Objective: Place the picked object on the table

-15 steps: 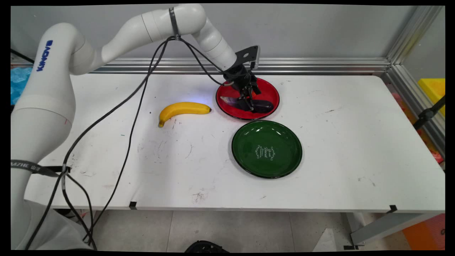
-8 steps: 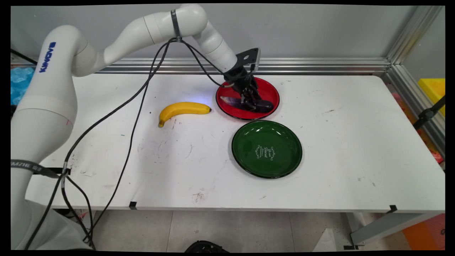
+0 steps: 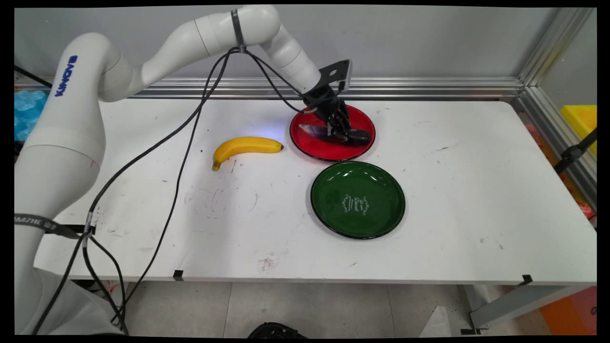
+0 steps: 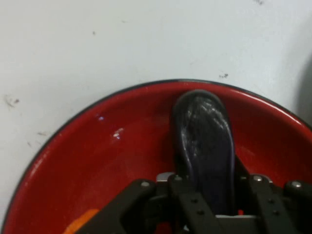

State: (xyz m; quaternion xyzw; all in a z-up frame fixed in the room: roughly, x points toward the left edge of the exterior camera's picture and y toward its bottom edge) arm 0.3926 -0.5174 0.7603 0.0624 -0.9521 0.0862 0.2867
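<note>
This is a robotics lab or test cell rather than a home. A white robot arm (image 3: 190, 35) trailing black cables (image 3: 157, 157) reaches over a scuffed white worktop (image 3: 476, 190) (its surface is marked with dark scratches). Aluminium framing rails (image 3: 429, 88) run along the back edge and up the right corner against a plain grey wall (image 3: 429, 43). The floor (image 3: 333, 305) below is pale tile. The things on the worktop look like test props: a banana (image 3: 245, 146), a red plate (image 3: 314, 145) and a green plate (image 3: 357, 199).
</note>
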